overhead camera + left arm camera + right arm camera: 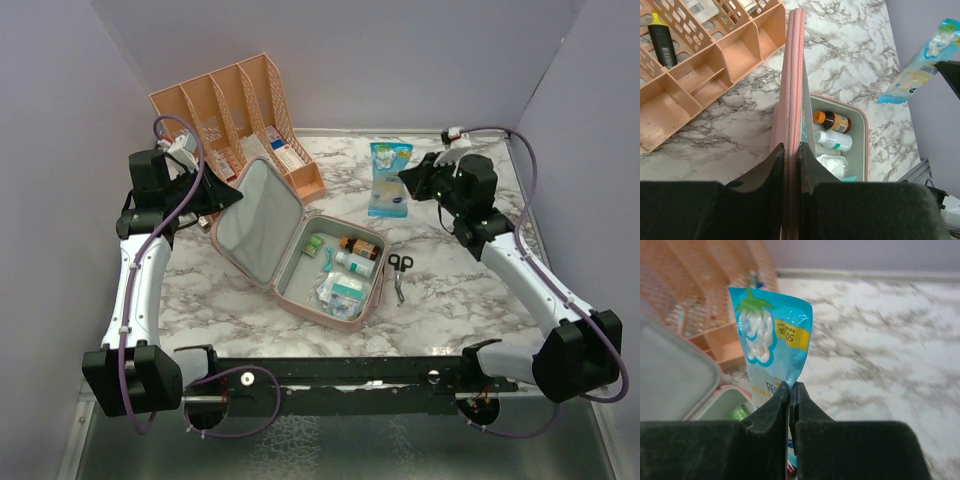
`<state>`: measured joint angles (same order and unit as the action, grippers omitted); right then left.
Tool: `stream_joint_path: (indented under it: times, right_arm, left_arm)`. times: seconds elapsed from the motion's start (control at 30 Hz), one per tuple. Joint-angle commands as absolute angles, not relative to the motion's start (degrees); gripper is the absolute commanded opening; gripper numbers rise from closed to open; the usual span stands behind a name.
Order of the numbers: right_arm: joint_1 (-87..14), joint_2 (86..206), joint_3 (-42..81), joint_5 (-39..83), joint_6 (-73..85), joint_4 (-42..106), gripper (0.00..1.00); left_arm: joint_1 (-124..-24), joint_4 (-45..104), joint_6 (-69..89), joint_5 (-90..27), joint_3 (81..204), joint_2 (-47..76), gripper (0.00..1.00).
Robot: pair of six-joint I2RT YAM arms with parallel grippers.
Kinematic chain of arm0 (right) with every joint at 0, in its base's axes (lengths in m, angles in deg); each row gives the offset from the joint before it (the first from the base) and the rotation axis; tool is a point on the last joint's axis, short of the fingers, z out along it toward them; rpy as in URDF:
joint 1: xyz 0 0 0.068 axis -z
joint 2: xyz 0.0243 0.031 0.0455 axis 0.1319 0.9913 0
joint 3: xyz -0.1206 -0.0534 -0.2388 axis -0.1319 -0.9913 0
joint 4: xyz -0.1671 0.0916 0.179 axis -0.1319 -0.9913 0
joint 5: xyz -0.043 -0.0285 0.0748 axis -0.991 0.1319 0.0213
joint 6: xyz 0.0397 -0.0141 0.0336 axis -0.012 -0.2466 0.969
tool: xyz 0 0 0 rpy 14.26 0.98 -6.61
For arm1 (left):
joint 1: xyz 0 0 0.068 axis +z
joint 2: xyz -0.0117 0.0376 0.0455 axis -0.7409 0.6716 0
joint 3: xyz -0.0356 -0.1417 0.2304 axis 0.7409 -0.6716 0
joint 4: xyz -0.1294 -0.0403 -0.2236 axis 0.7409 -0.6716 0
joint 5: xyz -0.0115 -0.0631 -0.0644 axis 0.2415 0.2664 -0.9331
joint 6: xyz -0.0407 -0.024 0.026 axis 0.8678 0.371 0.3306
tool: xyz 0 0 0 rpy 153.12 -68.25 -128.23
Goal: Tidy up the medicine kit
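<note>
While the medicine kit (258, 222) lies open at the middle of the marble table (460, 290), the left gripper (222, 203) is clamped on the edge of its raised lid. The tray holds a brown bottle (360, 245), a white bottle (355, 263) and pale packets. Beyond it, the right gripper (408, 180) pinches a blue packet (390, 178) held off the table. Scissors (399, 272) lie just beside the tray. A peach organizer (235, 110) holding boxes stands behind the lid.

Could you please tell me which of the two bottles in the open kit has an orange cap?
The brown bottle, lying at the far end of the medicine kit; the white bottle beside it has a teal label.
</note>
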<state>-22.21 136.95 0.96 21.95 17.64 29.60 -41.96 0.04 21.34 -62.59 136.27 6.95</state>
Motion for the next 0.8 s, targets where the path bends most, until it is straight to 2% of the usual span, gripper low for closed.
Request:
stream_joint_path:
  times: [0.0,0.13,0.37,0.77]
  right_arm:
    - [-25.9,131.7,-3.9,33.0,9.3,54.2,0.01]
    - [-27.8,132.6,-4.2,43.2,7.5,65.0,0.01]
    - [-31.8,137.3,-1.7,54.2,4.8,79.2,0.01]
    - [-42.5,150.3,7.6,62.4,-2.3,96.5,0.01]
  left_arm:
    - [-43.0,0.1,22.0,-64.6,134.9,7.0,0.00]
    - [-43.5,0.4,21.7,-66.0,135.3,6.6,0.00]
    - [-45.4,0.4,18.6,-66.1,136.7,4.5,0.00]
    - [-46.7,0.1,16.7,-66.8,137.2,3.9,0.02]
